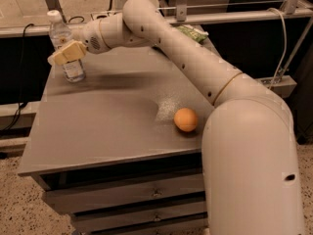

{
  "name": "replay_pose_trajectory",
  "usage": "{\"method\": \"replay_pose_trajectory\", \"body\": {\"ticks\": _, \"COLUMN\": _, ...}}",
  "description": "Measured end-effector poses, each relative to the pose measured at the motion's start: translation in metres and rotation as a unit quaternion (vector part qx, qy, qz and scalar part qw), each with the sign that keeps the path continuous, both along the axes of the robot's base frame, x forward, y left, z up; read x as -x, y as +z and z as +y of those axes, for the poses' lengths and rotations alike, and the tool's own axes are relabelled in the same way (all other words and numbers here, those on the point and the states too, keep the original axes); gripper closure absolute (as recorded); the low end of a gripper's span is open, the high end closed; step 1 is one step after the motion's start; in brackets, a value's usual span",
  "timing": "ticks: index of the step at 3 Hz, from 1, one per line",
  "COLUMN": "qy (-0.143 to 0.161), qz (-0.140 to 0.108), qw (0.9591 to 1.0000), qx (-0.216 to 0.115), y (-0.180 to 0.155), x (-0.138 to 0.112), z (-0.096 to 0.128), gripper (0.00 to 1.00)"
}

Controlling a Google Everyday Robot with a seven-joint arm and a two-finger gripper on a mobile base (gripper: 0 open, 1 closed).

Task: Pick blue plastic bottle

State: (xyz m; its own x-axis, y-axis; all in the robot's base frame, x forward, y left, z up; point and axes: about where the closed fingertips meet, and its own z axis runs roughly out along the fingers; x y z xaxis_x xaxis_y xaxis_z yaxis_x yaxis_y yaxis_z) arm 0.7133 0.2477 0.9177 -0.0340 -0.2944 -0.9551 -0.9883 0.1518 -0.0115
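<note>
The blue plastic bottle [60,32] stands upright at the table's far left corner; it is clear, with a white cap and a white label. My gripper [67,53] has pale yellow tips and sits at the bottle's mid-height, overlapping its front in the camera view. The arm reaches in from the right, across the back of the table. Part of the bottle's middle is hidden behind the gripper.
An orange ball [186,119] lies on the grey table [98,126] toward the front right. A green snack bag [192,33] lies at the back, partly behind my arm. Drawers [156,194] sit under the tabletop. A metal rail runs behind the table.
</note>
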Motion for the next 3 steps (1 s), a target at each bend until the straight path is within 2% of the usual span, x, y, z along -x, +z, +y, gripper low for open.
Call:
{"method": "replay_pose_trajectory", "body": {"ticks": 1, "qy": 0.004, "qz": 0.007, "qw": 0.9999, "qx": -0.009, "y": -0.005, "x": 0.006, "z": 0.006, "gripper": 0.41}}
{"method": "replay_pose_trajectory", "body": {"ticks": 2, "qy": -0.002, "qz": 0.004, "qw": 0.9999, "qx": -0.016, "y": -0.003, "x": 0.012, "z": 0.000, "gripper": 0.64}}
{"method": "replay_pose_trajectory", "body": {"ticks": 3, "qy": -0.027, "qz": -0.039, "qw": 0.9987, "qx": -0.022, "y": 0.030, "x": 0.015, "z": -0.027, "gripper": 0.89}}
